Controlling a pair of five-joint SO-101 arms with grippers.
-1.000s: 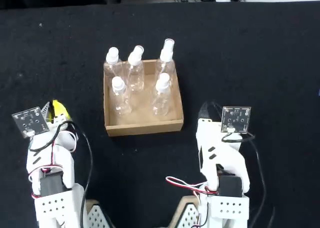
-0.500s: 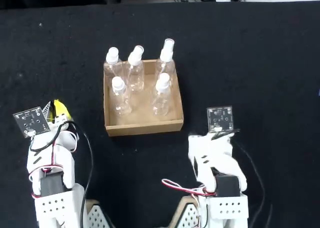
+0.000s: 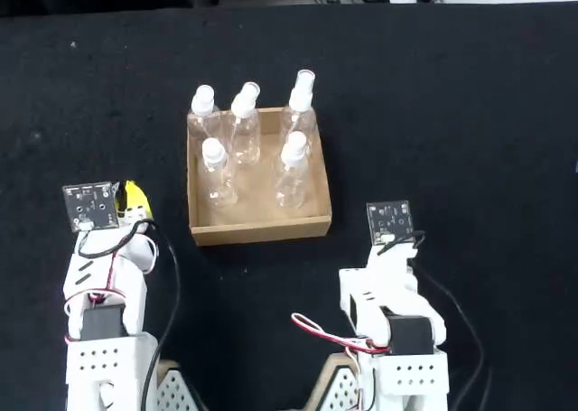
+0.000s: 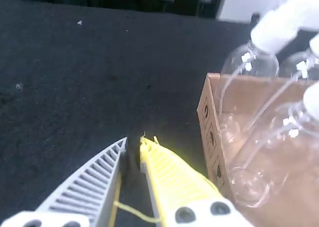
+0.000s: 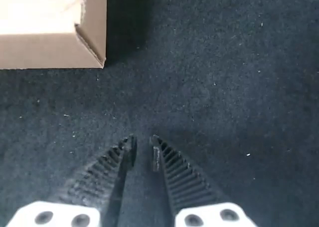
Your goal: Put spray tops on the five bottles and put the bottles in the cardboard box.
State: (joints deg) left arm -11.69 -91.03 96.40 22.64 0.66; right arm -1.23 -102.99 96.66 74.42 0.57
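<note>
all five clear plastic bottles with white spray tops (image 3: 219, 181) stand upright inside the shallow brown cardboard box (image 3: 262, 228). left gripper (image 4: 132, 144) sits beside the box's left wall and right gripper (image 5: 142, 142) sits off its near right corner, both pinched shut on nothing. looks done to me.

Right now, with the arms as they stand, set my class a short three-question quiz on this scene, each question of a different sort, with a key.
1. Multiple choice: how many bottles stand in the cardboard box? A three, B four, C five.
2. True or false: the right pincer grips a bottle.
3. Fill the gap: each bottle wears a white ___ top.

Key: 1 C. 2 false; it is over the bare black table and holds nothing. 3 spray.
</note>
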